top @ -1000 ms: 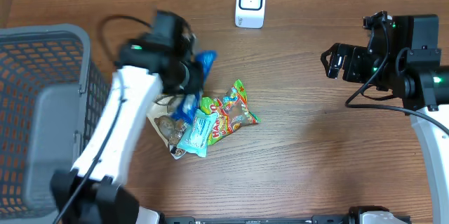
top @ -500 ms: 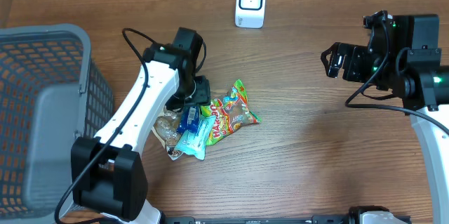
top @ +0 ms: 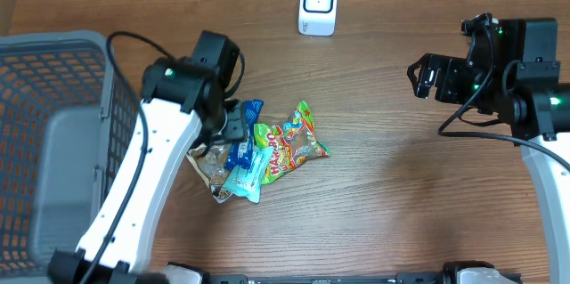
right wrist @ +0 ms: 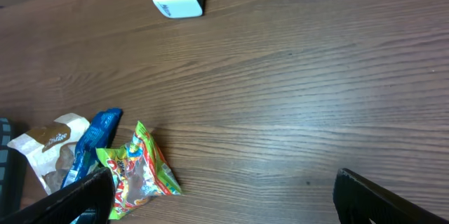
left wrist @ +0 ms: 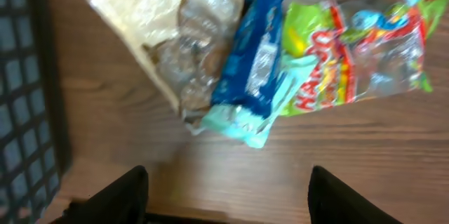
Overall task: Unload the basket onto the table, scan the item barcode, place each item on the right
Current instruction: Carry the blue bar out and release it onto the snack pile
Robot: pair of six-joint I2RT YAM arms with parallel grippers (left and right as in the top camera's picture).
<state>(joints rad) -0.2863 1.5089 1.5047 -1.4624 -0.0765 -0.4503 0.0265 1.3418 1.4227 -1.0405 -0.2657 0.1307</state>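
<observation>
Blue pkt (left wrist: 256,55) lay in pile mid-table, left of ctr, overlapping clear cookie bag (left wrist: 175,55) and mint pkt (left wrist: 242,122), touching green gummy bag (left wrist: 351,48) on its right. Not gripped. Left gripper (left wrist: 228,199) hovered high over pile, fingers spread, nothing between. Scanner (top: 318,4) stood at far edge, well apart from pile. Basket (top: 62,44) at left. Right gripper (right wrist: 224,199) off to right, fingers wide apart, empty.
</observation>
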